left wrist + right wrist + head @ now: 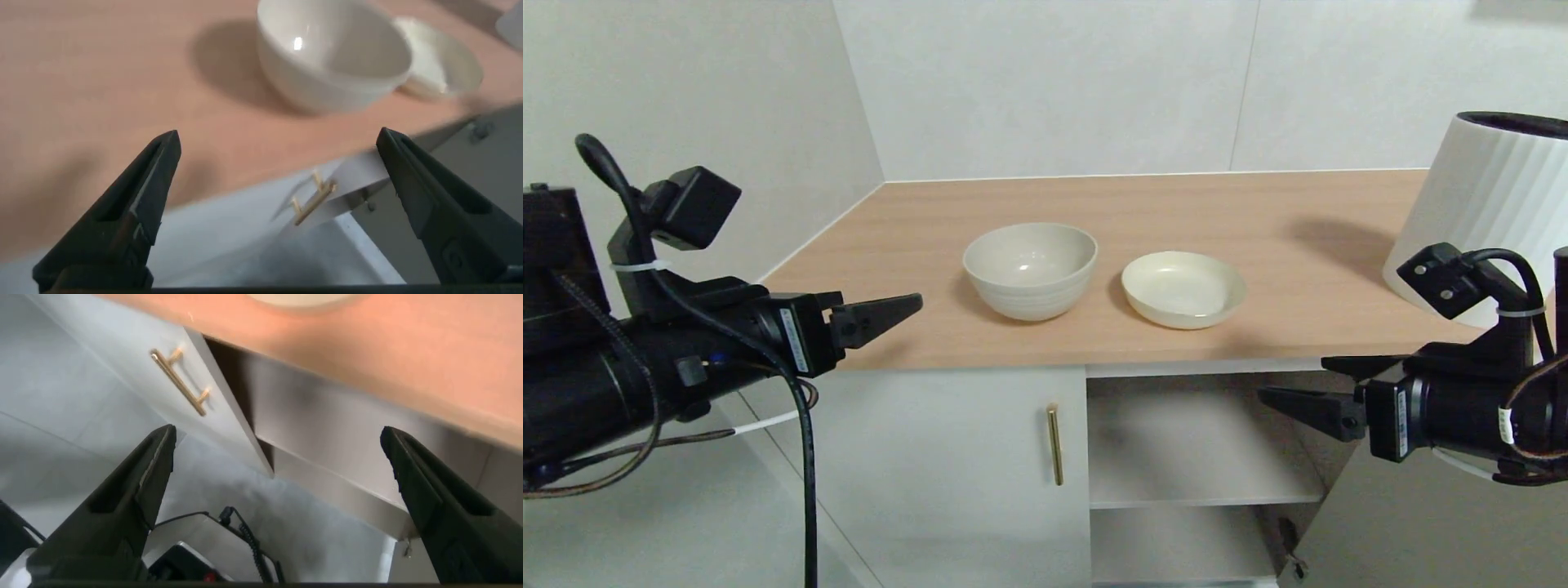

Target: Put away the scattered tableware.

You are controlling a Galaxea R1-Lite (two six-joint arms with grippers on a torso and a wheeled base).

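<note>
While bowl (1030, 269) sits beside plate (1183, 288), perhaps a lampshade (1482, 216) stands right.

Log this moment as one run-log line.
left gripper open, empty, near counter edge | right gripper open, empty, before open cabinet | bowl, plate on counter, side by side

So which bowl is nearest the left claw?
The deep bowl, the taller one; the shallow dish sits beside it, farther from the left claw.
</note>
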